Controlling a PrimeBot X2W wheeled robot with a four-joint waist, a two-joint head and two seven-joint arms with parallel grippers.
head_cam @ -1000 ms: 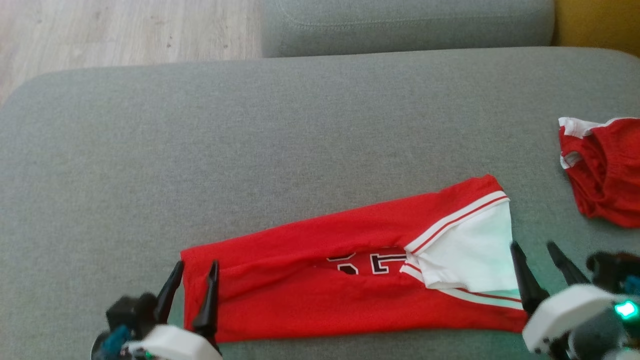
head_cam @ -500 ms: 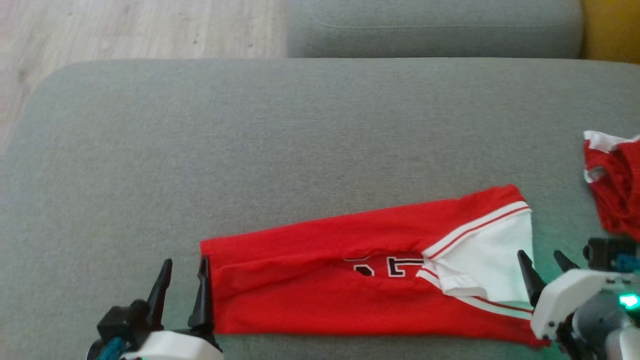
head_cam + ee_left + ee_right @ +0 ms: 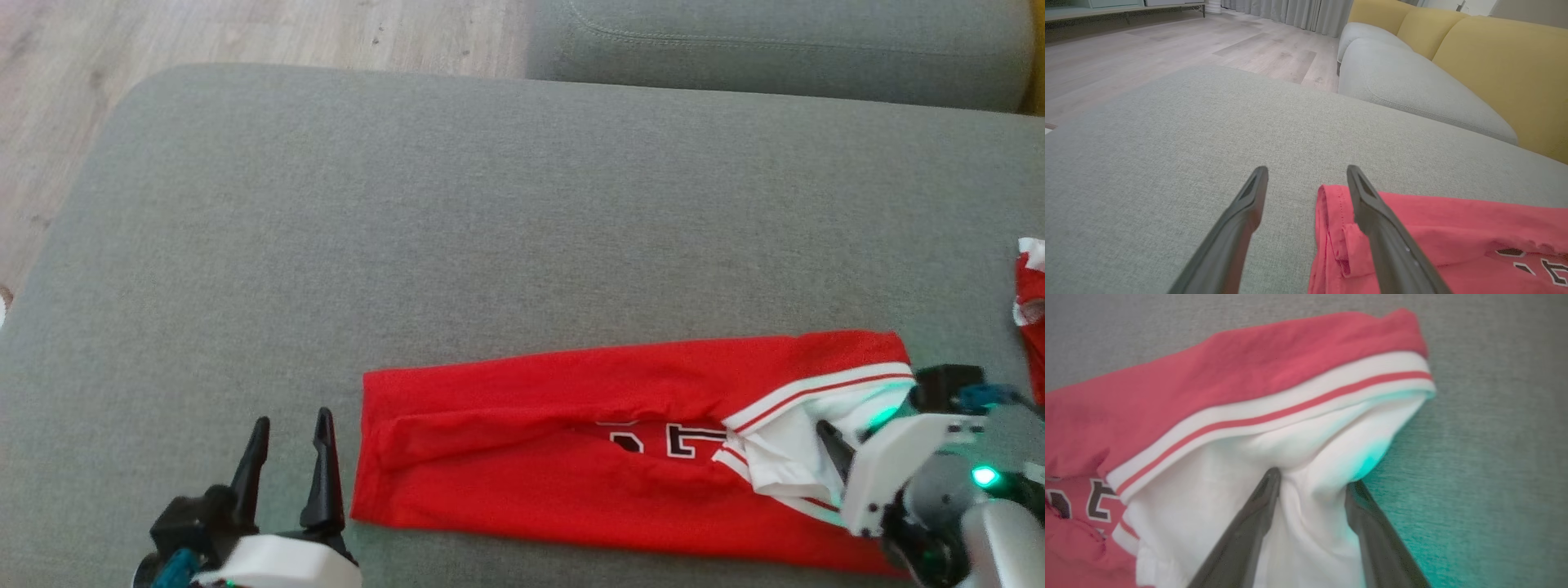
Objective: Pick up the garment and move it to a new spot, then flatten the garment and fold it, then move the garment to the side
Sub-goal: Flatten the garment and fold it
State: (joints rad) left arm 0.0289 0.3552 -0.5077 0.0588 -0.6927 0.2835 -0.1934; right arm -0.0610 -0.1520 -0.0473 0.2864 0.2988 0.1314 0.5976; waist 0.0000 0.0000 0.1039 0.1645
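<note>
Okay, the grey sofa cushion carries everything, with wood floor past its far left corner. You've got the red garment folded into a long strip along the cushion's near edge, running from about the middle to the near right corner. At its right end is a white sleeve with red stripe trim, and a black number print peeks out of the fold. A second red piece sits at the cushion's right edge, apart from the strip. Your left tool is by the near edge, just beside the strip's left end, fingers spread wide, nothing in them. Your right tool is on the white sleeve with its fingers apart. A ridge of white fabric is bunched between them, touching both; you can't tell if that's a real grip.
</note>
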